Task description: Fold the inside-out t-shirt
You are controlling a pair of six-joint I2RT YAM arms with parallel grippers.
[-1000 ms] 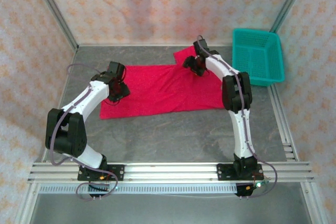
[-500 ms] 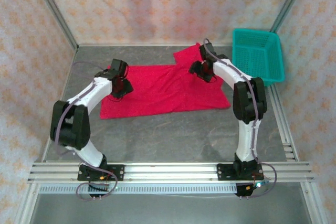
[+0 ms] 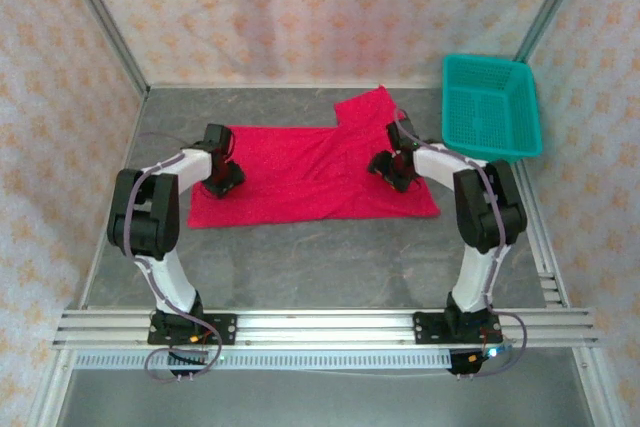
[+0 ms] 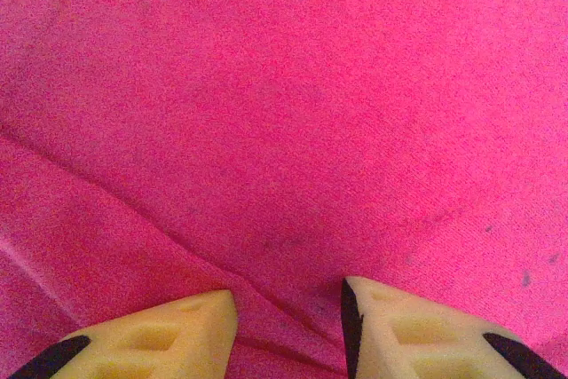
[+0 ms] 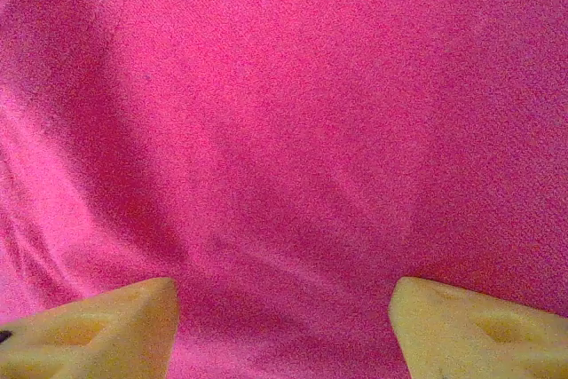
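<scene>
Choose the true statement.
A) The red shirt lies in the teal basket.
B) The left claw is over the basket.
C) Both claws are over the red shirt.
C: the left claw and right claw both hang above the inside-out t-shirt, which lies outside the teal basket.

I am looking at the t-shirt (image 3: pixel 310 172), which is showing as soft, matt red cloth with a fine knitted grain and shallow creases. The fingers (image 4: pixel 160 335) of the left gripper (image 4: pixel 288 321) and those of the right gripper (image 5: pixel 284 326) are reading as matt yellow plastic with moulded hollows. The table (image 3: pixel 320 257) is looking like dull, mottled grey stone, the basket (image 3: pixel 500 154) at the far right like slightly glossy teal plastic mesh, and the rail (image 3: pixel 320 327) along the near edge like ribbed bare metal.
</scene>
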